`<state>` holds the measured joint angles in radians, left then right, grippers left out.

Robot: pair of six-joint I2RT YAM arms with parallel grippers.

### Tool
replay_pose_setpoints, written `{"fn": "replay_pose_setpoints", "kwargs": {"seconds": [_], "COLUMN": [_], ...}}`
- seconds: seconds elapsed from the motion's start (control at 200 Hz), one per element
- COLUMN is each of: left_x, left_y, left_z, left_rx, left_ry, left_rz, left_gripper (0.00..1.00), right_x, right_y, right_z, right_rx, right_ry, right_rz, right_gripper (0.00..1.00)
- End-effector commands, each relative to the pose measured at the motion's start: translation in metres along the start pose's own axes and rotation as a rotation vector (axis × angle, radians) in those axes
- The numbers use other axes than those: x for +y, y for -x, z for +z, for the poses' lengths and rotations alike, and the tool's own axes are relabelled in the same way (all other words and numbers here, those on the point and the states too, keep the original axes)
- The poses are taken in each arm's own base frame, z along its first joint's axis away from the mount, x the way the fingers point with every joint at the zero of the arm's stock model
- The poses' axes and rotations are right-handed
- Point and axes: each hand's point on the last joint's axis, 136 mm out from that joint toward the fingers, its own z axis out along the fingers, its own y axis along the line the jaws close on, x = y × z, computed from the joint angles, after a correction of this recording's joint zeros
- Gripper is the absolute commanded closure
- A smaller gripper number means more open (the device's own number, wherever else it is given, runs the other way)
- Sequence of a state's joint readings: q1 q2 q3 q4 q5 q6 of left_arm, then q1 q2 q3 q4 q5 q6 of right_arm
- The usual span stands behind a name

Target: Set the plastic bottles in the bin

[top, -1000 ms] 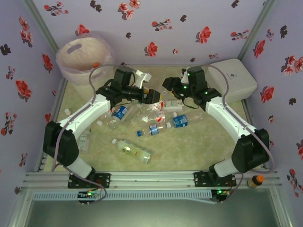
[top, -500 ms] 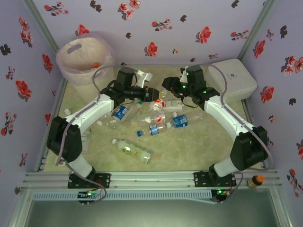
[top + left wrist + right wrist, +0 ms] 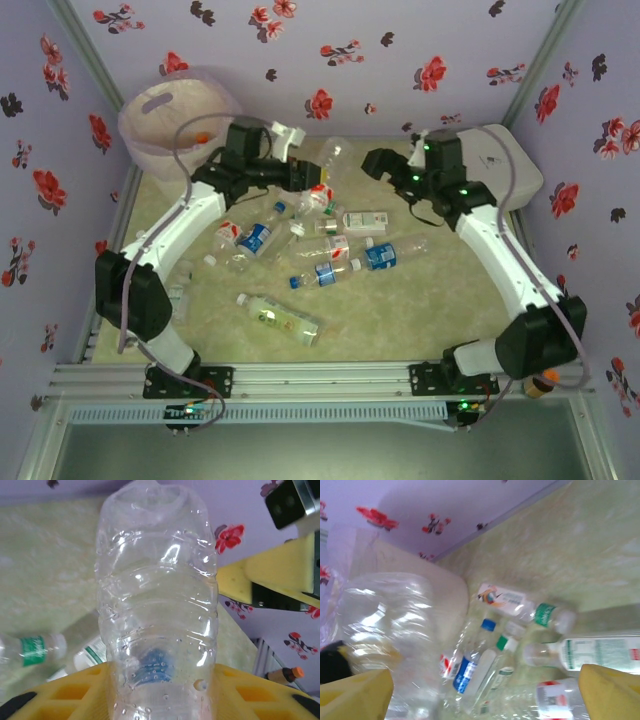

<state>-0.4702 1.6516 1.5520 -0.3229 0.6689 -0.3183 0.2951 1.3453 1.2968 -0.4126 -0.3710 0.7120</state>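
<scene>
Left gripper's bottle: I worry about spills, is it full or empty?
Looks empty: the bottle in the left gripper is clear right through, only droplets on its wall, no liquid line.

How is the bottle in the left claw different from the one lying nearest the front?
The held bottle is gripped by the left claw, up off the table; the front bottle lies flat on it. The held bottle has a red-and-white label; the front bottle has a green-and-white label. Both are see-through plastic.
</scene>
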Motion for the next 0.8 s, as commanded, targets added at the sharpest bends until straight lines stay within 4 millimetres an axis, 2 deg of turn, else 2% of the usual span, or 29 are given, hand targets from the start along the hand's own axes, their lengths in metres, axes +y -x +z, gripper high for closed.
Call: {"fn": "replay_pose_setpoints", "kwargs": {"seconds": [0.0,0.1,0.29,0.4,0.5,0.585,0.62,0.66,0.795], "left_x": [-0.013,0.001,0.055,0.075,0.112,0.148,0.163,0.175,0.212], "left_y": [0.047,0.081,0.140,0.163,0.168,0.162,0.158,0.156,0.133], "left_z": [-0.051,-0.096,-0.199,-0.234,-0.252,-0.261,-0.261,-0.257,-0.236], "left_rx": [-0.098,-0.163,-0.342,-0.415,-0.403,-0.339,-0.303,-0.260,-0.115], "left_ry": [0.062,0.205,0.568,0.640,0.725,0.838,0.876,0.892,0.892], "left_rz": [0.114,0.119,0.080,0.129,0.096,0.076,0.073,0.112,0.122], "left_gripper": [0.65,0.68,0.75,0.79,0.83,0.95,1.00,1.00,1.00], "right_x": [-0.033,-0.047,-0.061,-0.061,-0.060,-0.062,-0.064,-0.066,-0.075], "right_y": [-0.011,-0.023,-0.034,-0.037,-0.036,-0.034,-0.033,-0.032,-0.030], "right_z": [-0.021,-0.029,-0.029,-0.026,-0.026,-0.027,-0.029,-0.030,-0.030], "right_rx": [-0.001,0.009,0.032,0.047,0.053,0.049,0.048,0.045,0.052], "right_ry": [-0.138,-0.191,-0.224,-0.218,-0.218,-0.242,-0.255,-0.272,-0.323], "right_rz": [-0.026,-0.026,-0.010,-0.007,-0.016,-0.027,-0.032,-0.036,-0.067], "right_gripper": [0.04,0.04,0.04,0.04,0.04,0.04,0.04,0.04,0.04]}}
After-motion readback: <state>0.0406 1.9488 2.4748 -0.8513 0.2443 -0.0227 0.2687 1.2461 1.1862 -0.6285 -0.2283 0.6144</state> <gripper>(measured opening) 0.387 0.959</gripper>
